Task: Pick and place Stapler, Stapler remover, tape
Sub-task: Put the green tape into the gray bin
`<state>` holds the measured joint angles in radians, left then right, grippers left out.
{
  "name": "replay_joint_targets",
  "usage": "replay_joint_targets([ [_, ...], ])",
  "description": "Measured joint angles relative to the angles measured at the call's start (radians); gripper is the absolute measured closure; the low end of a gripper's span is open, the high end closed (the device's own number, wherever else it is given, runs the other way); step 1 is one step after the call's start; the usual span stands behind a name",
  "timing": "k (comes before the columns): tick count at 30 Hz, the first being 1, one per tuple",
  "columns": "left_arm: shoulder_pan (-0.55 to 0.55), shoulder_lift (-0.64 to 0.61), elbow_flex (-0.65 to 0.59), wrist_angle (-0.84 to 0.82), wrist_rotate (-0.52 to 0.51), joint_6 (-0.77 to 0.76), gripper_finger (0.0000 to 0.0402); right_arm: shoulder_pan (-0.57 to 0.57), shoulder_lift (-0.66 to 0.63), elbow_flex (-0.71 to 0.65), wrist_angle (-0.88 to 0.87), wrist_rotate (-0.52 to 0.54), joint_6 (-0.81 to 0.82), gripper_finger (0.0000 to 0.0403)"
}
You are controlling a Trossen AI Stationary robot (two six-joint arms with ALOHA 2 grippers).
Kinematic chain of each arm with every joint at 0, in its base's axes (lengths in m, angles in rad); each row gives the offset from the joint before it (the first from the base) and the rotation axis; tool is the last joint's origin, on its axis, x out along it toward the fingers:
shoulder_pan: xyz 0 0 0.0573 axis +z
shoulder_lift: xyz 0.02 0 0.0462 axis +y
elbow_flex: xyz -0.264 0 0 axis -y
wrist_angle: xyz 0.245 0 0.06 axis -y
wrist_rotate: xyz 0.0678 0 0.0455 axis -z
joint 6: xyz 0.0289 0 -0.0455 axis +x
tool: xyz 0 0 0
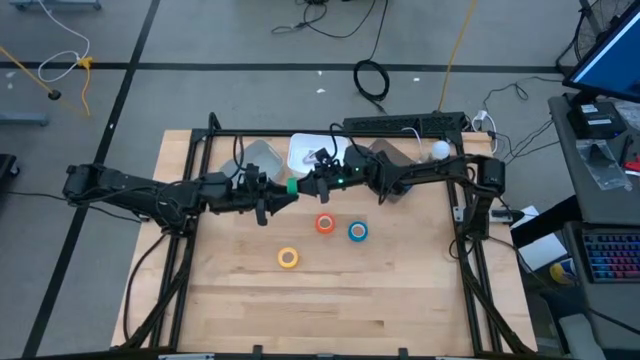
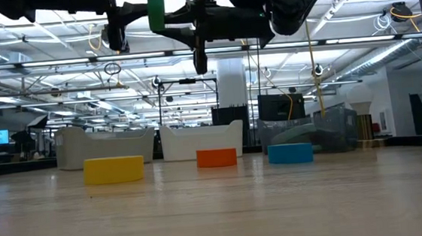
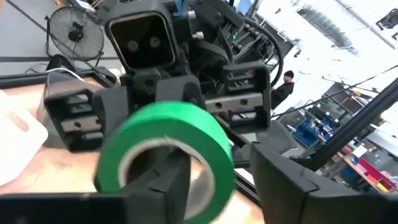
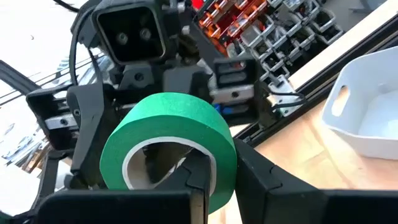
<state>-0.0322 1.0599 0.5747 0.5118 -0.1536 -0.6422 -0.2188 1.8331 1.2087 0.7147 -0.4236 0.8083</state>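
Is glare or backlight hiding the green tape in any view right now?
Low view: bright ceiling lights behind leave the arms as dark silhouettes, yet the green tape reads clearly. Both wrist views: tape evenly lit, no glare. High view: even light.

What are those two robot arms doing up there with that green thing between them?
Both arms meet in mid-air above the table, with a green tape roll between the left gripper and the right gripper. Each wrist camera shows that arm's own fingers at the roll, one finger through the centre hole; it looks like a hand-over, though which arm carries the weight is unclear. Three more rolls lie on the wood: yellow, red-orange and blue. Bins sit behind.
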Motion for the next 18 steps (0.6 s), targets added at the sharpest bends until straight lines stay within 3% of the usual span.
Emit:
replay_joint_targets([
  [7, 0.001, 0.000, 0.000, -0.015, 0.023, -0.015, 0.0358, -0.014, 0.000, 0.000, -0.013, -0.015, -0.012, 0.0367],
  [13, 0.001, 0.000, 0.000, -0.015, 0.024, -0.020, 0.0364, -0.016, 0.000, 0.000, -0.014, -0.027, -0.014, 0.0363],
  [18, 0.000, 0.000, 0.000, -0.018, 0.024, -0.021, 0.0363, -0.019, 0.000, 0.000, -0.017, -0.060, -0.038, 0.0332],
])
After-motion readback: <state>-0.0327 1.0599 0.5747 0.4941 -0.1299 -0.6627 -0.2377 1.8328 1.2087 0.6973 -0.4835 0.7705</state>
